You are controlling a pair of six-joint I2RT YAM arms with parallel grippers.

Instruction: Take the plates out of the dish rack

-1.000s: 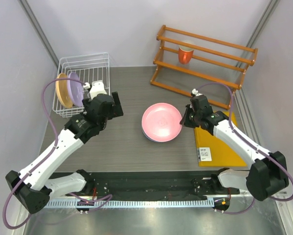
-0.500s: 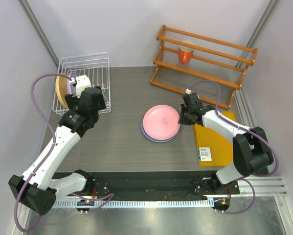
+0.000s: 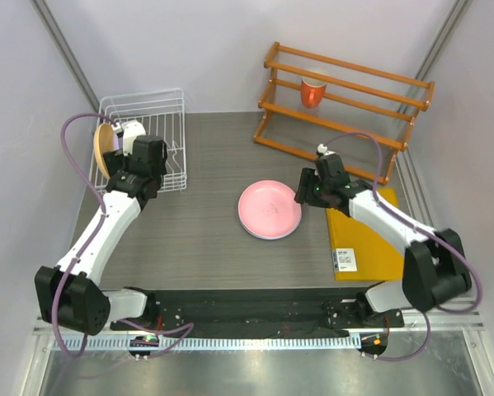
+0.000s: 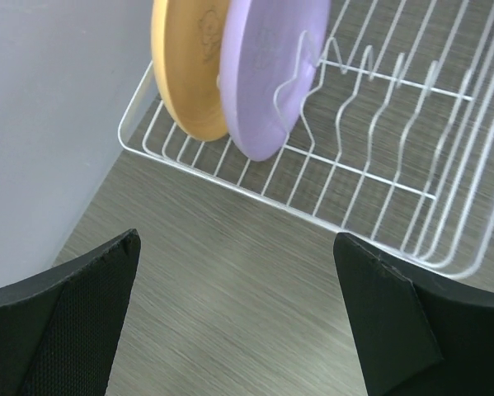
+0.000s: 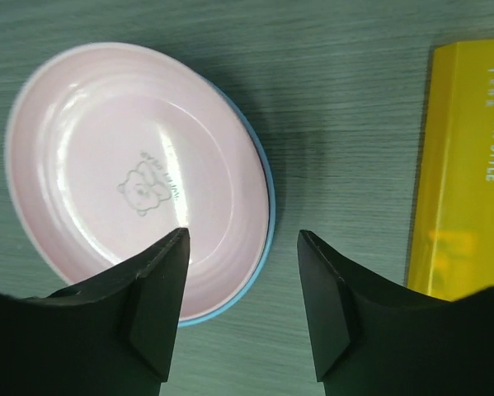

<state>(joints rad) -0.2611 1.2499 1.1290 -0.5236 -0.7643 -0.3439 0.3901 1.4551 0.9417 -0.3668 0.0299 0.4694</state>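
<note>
Though overhead hides this, wrists show jaws wide, blue plate (image 5: 268, 202) under pink plate (image 5: 106, 157).

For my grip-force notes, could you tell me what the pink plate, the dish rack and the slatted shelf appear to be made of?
Pink plate: probably glossy plastic; uniform colour, soft glare, printed bear.
Dish rack: thin wire, apparently metal with a smooth white coating.
Slatted shelf: likely wood, stained or painted orange; grain too small to see.
</note>
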